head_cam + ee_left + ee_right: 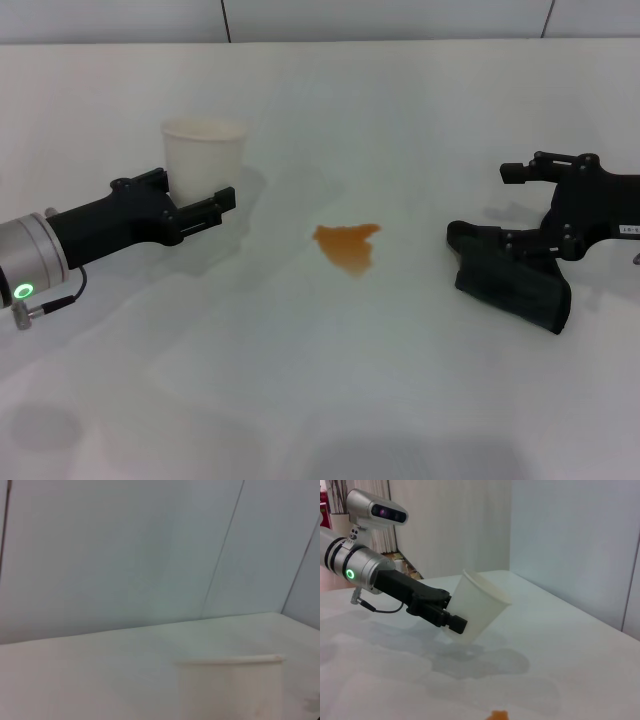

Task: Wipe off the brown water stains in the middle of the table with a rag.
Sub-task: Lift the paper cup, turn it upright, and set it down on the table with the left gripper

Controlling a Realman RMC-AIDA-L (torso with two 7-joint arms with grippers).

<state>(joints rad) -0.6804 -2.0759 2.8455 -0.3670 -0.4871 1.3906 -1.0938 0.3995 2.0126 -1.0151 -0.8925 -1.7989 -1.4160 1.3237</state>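
The brown water stains [348, 243] are one small orange-brown patch in the middle of the white table [330, 380]; an edge of the patch also shows in the right wrist view [498, 715]. The dark rag [520, 285] lies in lumpy folds on the table to the stain's right. My right gripper [490, 205] is open over the rag's far end, with its lower finger over the cloth and its upper finger above it. My left gripper [200, 185] is at the left, shut on a white paper cup [203, 150].
The white paper cup also shows in the right wrist view [477, 605], held by the left gripper [451, 620] with its shadow on the table beneath. Its rim shows in the left wrist view [230, 661]. Pale wall panels stand behind the table's far edge.
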